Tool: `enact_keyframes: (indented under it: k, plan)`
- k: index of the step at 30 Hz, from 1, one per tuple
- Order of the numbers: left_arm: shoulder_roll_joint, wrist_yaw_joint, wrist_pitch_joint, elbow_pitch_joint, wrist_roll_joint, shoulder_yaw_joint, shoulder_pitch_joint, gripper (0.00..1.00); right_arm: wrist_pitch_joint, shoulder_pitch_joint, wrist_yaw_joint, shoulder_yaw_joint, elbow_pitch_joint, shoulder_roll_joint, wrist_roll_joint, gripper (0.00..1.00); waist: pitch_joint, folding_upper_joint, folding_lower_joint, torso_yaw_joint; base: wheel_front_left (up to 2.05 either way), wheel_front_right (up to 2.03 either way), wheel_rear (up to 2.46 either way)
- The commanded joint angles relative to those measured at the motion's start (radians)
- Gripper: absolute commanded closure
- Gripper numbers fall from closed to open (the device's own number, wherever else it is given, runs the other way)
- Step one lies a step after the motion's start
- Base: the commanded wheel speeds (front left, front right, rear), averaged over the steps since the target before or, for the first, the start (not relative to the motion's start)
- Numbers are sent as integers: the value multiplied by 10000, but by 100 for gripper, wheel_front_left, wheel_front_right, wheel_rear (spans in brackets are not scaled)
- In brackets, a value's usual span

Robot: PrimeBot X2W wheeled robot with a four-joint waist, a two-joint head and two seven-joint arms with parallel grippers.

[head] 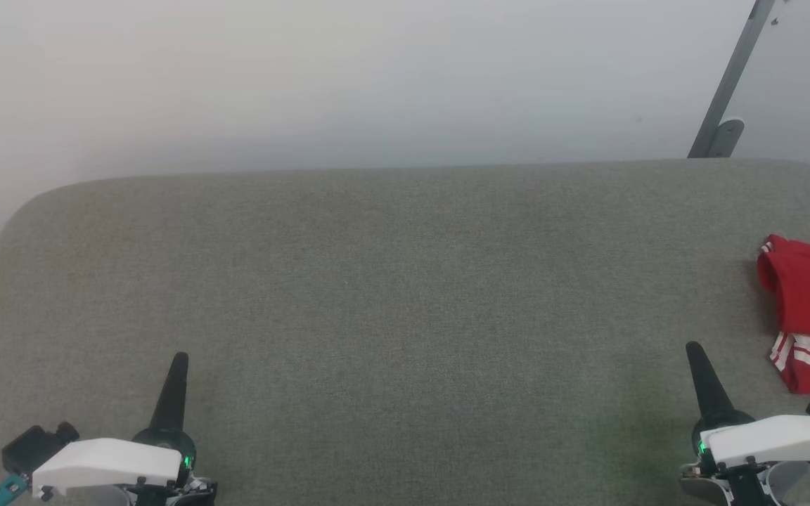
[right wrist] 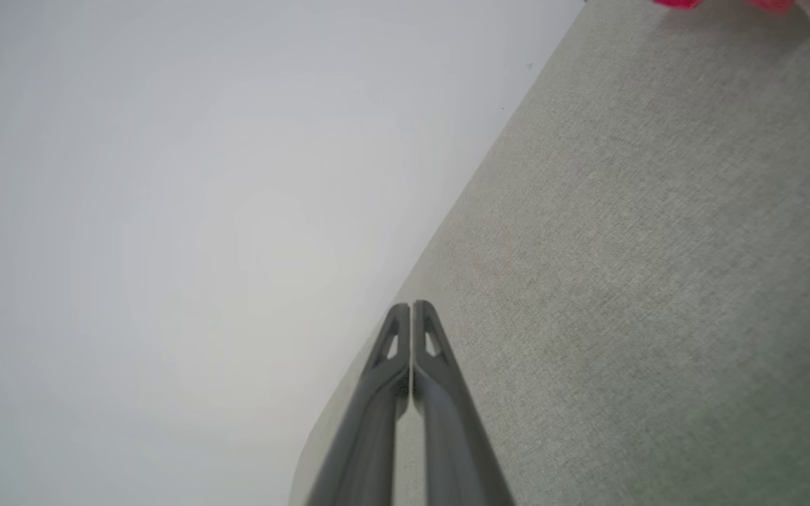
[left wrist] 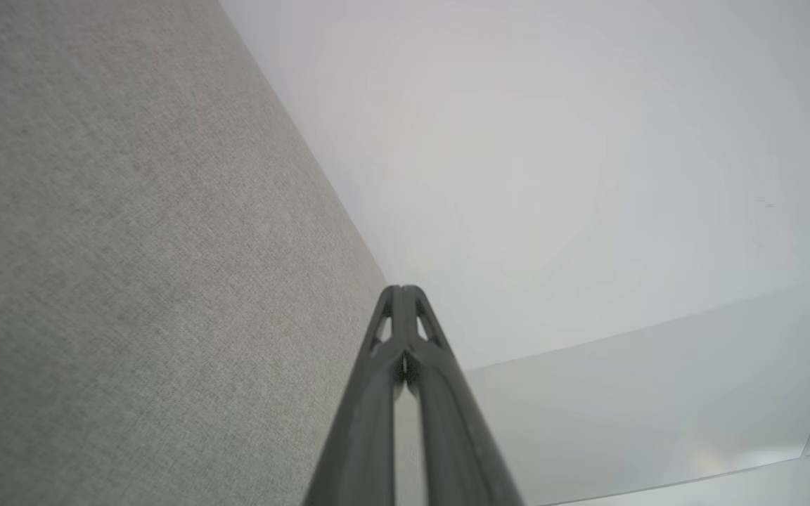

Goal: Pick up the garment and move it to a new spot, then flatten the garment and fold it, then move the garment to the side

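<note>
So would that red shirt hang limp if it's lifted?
Probably: the shirt lies bunched in soft folds, so it should droop and unfold. It looks thin, so likely light. Pushed, it may bunch rather than slide on the woven grey surface.

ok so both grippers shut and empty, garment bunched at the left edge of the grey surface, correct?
One thing is wrong: the garment lies bunched at the right edge of the grey surface, just beyond the right gripper, as the head view shows. The rest holds: the left gripper and the right gripper are both shut and empty.
</note>
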Motion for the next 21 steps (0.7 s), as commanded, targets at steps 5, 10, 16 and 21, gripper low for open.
enact_keyframes:
  k: [5,10,16,21]
  plan:
    - [-26,-73,167,-25,-551,63,-301,100,176,-268,-7,-34,-138,27,707,100,18,-1,0,-2,0,0,0]
    - [-90,-73,287,4,-966,70,-396,100,299,-305,-7,-36,-150,41,1211,100,34,-1,0,-4,0,0,0]
    - [-165,-80,419,43,-1391,78,-458,100,424,-382,-7,-36,-160,57,1793,100,54,-1,0,-7,0,0,0]
    - [-217,-84,527,74,-1711,86,-517,100,541,-429,-6,-38,-165,69,2251,100,70,-1,0,-9,0,0,0]
